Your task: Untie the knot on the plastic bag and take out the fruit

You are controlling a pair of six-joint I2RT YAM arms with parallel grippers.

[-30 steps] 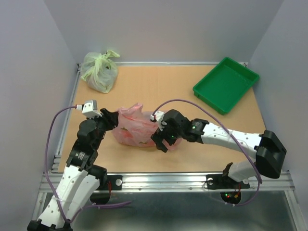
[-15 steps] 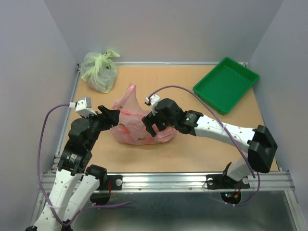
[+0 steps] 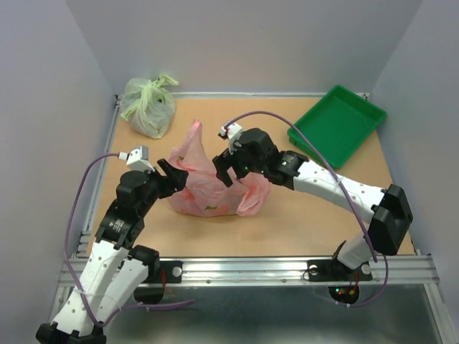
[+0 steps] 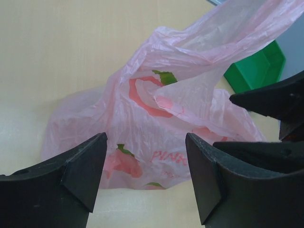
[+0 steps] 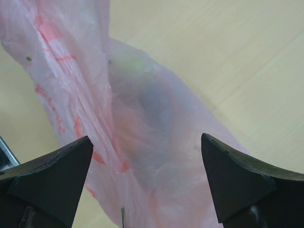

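The pink plastic bag lies on the table between my two grippers. Its top is loose, and one long pink tail stands up; no tied knot shows. My left gripper is open at the bag's left side, and in the left wrist view the bag lies just ahead of its jaws. My right gripper is open over the bag's upper right. In the right wrist view the plastic lies under its jaws, with a pale green fruit and a dark purple fruit showing dimly through it.
A pale green tied bag sits at the far left corner. A green tray stands at the far right and also shows in the left wrist view. Grey walls enclose the table on three sides.
My right gripper moved from the bag's near right side up and over its top. The bag's pink tail rose and now stands up. My left gripper shifted slightly right toward the bag.
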